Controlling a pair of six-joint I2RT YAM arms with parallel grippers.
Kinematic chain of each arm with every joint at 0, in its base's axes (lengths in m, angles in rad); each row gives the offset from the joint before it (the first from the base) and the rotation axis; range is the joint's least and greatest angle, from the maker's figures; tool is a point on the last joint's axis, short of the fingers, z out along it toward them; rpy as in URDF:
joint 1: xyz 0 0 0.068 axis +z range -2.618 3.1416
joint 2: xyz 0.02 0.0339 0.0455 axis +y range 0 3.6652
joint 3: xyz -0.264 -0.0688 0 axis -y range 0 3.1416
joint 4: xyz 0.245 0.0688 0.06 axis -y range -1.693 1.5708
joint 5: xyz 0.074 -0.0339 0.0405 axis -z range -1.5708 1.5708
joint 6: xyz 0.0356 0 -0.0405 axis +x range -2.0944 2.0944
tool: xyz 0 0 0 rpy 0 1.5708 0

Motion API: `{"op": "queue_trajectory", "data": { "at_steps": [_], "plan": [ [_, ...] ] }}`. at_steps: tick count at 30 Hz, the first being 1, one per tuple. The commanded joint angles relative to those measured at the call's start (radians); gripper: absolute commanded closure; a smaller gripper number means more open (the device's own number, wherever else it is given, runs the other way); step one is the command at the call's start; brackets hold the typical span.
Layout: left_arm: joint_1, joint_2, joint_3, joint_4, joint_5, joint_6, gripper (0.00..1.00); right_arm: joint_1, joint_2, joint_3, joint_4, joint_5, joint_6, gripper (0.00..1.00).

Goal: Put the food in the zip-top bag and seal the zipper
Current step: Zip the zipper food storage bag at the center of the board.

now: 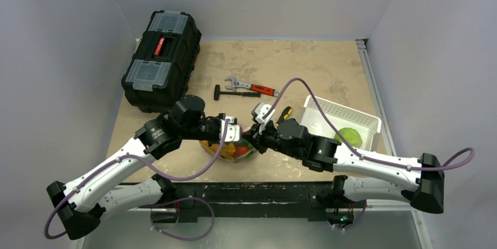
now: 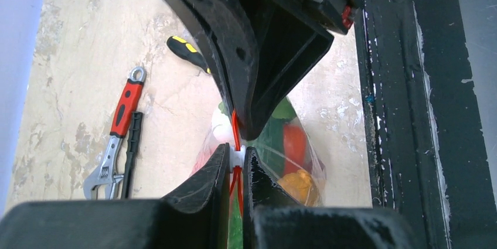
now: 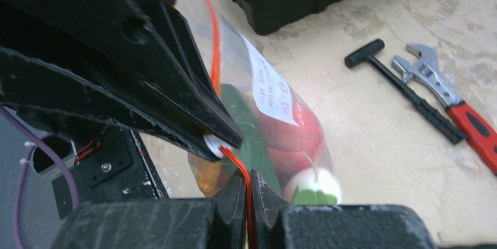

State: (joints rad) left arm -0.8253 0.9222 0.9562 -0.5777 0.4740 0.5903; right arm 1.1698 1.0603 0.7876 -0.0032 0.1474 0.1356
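Food [image 2: 293, 143] bagged in zip-top bag [image 3: 266, 88]; left gripper [image 2: 235, 158], right gripper [image 3: 249, 181] both clamped on zipper [image 3: 215, 44]; seal apparently unfinished; green piece [image 1: 350, 137] lies in basket [image 1: 343, 108]

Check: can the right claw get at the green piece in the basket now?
Probably not: the right claw is shut on the zipper, and the green piece sits back beside its own forearm.

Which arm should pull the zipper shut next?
Left, likely: left claw grips the small white slider; right claw just pinches the thin orange-red zipper strip beside it, anchoring the clear plastic bag.
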Motion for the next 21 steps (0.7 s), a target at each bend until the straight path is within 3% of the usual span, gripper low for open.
{"op": "queue_trajectory", "data": {
  "at_steps": [1,5,16,21],
  "plan": [
    [0.0,-0.043,0.025,-0.039,-0.042,0.018,1.0,-0.014,-0.089,-0.065,0.008,0.247,0.096,1.0],
    [0.001,-0.07,0.001,-0.024,-0.1,0.034,1.0,-0.015,-0.163,-0.128,-0.035,0.391,0.197,1.0],
    [0.015,-0.106,-0.007,-0.059,-0.18,0.069,1.0,-0.015,-0.254,-0.217,-0.124,0.471,0.348,1.0],
    [0.074,-0.132,-0.028,-0.041,-0.221,0.084,1.0,-0.015,-0.315,-0.203,-0.187,0.536,0.378,1.0]
  ]
}}
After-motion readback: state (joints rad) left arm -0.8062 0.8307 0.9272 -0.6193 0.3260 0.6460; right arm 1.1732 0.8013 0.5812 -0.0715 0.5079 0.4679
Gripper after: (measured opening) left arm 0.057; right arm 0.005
